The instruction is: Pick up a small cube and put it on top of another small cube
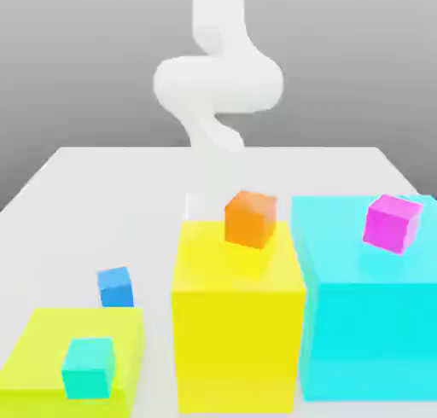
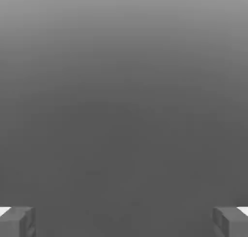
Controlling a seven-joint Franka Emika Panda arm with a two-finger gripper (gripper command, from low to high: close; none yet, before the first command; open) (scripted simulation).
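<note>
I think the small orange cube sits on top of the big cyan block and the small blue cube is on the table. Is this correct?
Not quite. In the exterior view the orange cube sits on the big yellow block, not on the cyan block, which carries the magenta cube. The blue cube is indeed on the table.

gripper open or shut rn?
Open. In the hand view the gripper has its two fingertips far apart at opposite edges, with nothing between them.

Exterior camera: low, close, facing me across the worktop (image 1: 77,177). Hand camera: between my claw (image 2: 124,221) fingers, facing blank grey.
</note>
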